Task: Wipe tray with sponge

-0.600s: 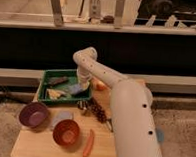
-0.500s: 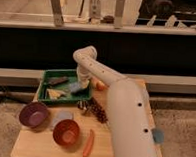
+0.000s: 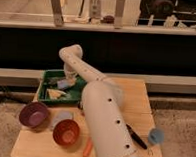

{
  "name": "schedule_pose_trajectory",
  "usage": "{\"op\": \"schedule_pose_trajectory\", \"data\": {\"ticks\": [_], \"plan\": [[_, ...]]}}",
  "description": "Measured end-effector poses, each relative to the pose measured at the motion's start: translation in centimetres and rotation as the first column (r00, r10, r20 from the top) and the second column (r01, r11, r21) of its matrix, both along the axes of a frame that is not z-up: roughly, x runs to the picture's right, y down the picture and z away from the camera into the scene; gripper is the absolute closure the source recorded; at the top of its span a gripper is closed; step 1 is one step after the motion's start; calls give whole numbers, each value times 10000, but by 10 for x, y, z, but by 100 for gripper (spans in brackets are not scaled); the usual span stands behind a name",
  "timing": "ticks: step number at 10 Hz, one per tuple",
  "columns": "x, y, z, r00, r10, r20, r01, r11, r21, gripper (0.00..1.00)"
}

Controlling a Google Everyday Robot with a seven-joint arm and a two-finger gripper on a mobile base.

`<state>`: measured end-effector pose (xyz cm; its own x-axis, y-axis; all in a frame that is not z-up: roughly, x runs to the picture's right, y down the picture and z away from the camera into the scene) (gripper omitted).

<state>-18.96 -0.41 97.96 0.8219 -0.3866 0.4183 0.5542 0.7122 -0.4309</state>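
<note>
The green tray (image 3: 44, 92) sits at the back left of the wooden table. My gripper (image 3: 69, 82) reaches down into it from the right, with the white arm (image 3: 102, 113) covering the tray's right side. A small light blue sponge (image 3: 64, 84) is held inside the tray right at the gripper's tip. A pale yellowish-white lump (image 3: 55, 94) lies in the tray just in front of the sponge.
A purple bowl (image 3: 34, 114) and an orange bowl (image 3: 66, 131) stand in front of the tray, with a pale blue-grey object (image 3: 63, 117) between them. An orange stick (image 3: 88, 148), a dark elongated object (image 3: 137, 138) and a blue cup (image 3: 155, 135) lie further right.
The arm's elbow has swung to the left and the gripper has moved further left inside the tray. The bowls have not moved.
</note>
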Motion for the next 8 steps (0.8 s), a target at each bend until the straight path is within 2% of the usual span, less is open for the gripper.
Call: {"op": "schedule_pose_trajectory", "data": {"ticks": [2, 3, 6, 8], "plan": [[-11, 21, -21, 9949, -809, 602, 806, 9967, 79, 99], [-11, 28, -28, 9920, -994, 784, 990, 9950, 95, 99], [21, 42, -47, 9854, -1311, 1081, 1310, 9913, 89, 99], [48, 39, -60, 9848, -1243, 1215, 1228, 9922, 197, 99]]}}
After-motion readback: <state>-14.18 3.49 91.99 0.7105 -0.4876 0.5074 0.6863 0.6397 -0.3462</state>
